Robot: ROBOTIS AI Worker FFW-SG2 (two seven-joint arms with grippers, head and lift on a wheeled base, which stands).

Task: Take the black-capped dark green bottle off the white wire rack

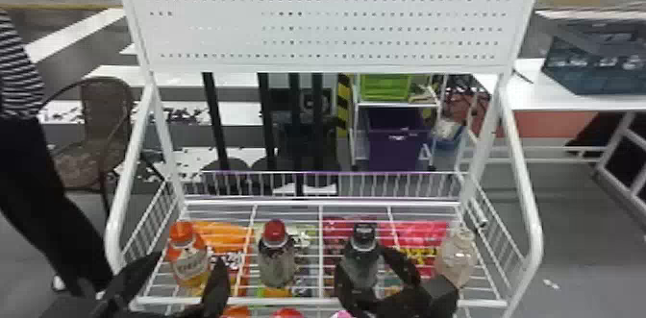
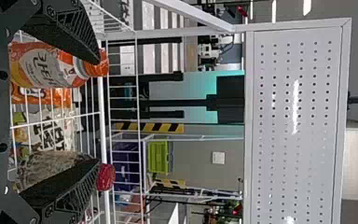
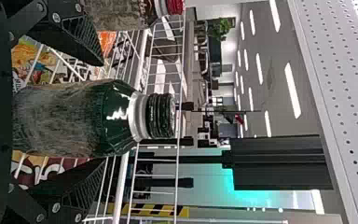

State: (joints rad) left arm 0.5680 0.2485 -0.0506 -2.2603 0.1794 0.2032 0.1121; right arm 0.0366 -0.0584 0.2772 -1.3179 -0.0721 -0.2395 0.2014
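Nearest are two black flat-fingered grippers, both at the near side of a white wire rack (image 1: 173, 301). Left gripper (image 1: 189, 257) has its fingers spread wide around an orange-capped bottle with orange contents (image 1: 186, 266), and it grips nothing. Right gripper (image 1: 361, 258) is open too, its fingers on either side of the black-capped dark green bottle (image 1: 358, 266); the right wrist view shows a gap between one finger and the bottle, while whether the other finger touches it I cannot tell. That bottle stands upright on the rack, right of centre.

Between the two grippers, an upright dark bottle with a red cap (image 1: 276, 259) stands on the rack. To the right of the green one is a clear bottle (image 1: 457, 254). Orange packaging (image 1: 223, 234) at left and red packaging (image 1: 423, 232) at right show through the wires. Farther off, a white perforated panel (image 1: 331, 19) rises above the rack, with a purple bin (image 1: 396, 146) beyond.
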